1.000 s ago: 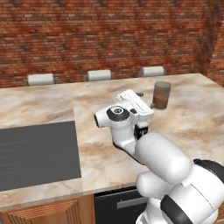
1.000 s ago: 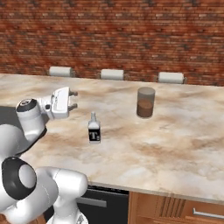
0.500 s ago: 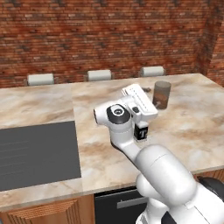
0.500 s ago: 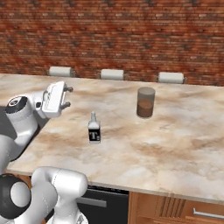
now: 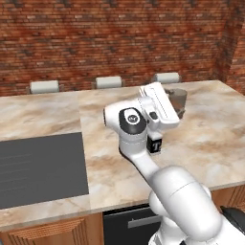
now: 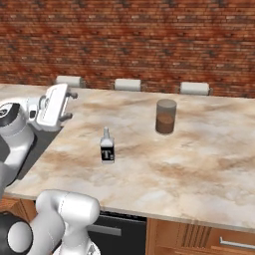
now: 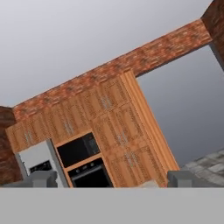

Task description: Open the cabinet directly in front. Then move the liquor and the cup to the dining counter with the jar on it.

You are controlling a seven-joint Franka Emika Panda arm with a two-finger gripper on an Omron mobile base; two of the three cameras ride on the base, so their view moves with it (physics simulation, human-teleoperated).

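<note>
Liquor (image 6: 106, 148) upright on dining counter (image 6: 199, 164), well apart from raised, wide-open, empty claw (image 6: 71, 104).

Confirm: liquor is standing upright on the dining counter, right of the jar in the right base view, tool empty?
Not quite. The liquor stands upright on the dining counter, but left of the jar, not right; the right base view shows it. The tool, raised off to the left, holds nothing.
</note>
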